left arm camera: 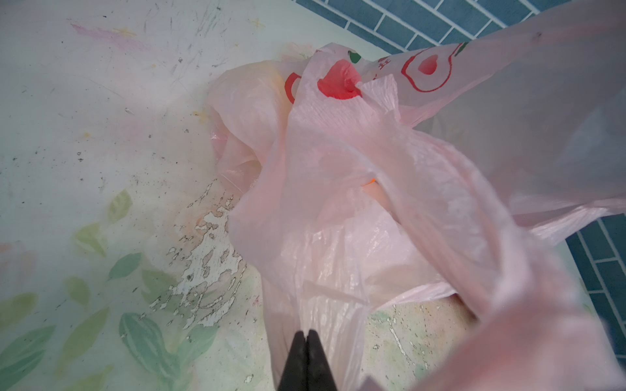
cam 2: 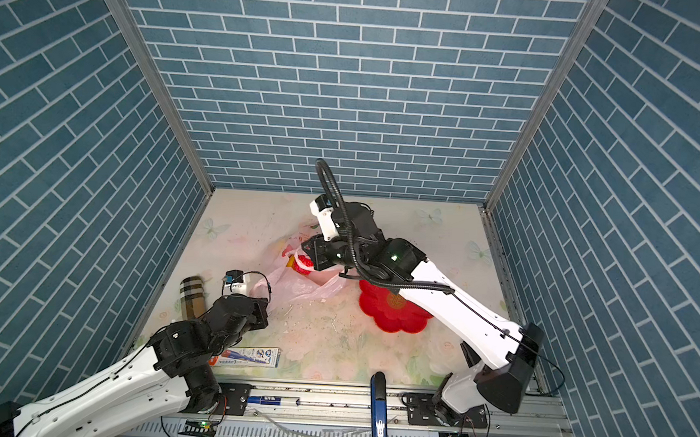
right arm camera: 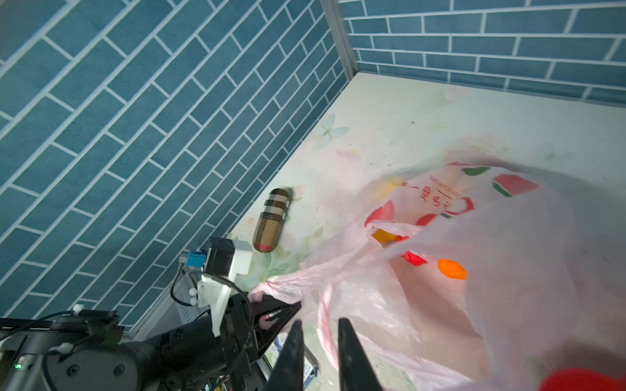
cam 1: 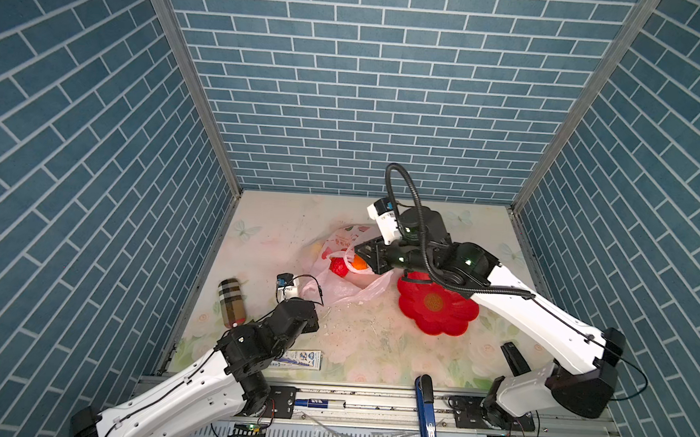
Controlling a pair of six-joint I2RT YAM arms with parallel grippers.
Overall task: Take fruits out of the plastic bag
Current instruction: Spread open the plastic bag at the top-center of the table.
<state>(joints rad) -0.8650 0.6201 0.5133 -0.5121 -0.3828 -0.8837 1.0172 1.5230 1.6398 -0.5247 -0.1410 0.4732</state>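
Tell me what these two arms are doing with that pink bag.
The left gripper is shut on the plastic bag, holding its edge. The right gripper hovers at the bag's mouth, jaws slightly apart, apparently gripping nothing. A red fruit and an orange fruit lie inside the bag; none shows on the red plate beside it.

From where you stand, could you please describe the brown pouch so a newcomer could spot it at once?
Find the floral table and follow its edge along the left brick wall. About midway lies the brown pouch, a rounded capsule clear of the plastic bag. Its checked band at the far end sets it apart from the flat white-and-blue box nearer the front.
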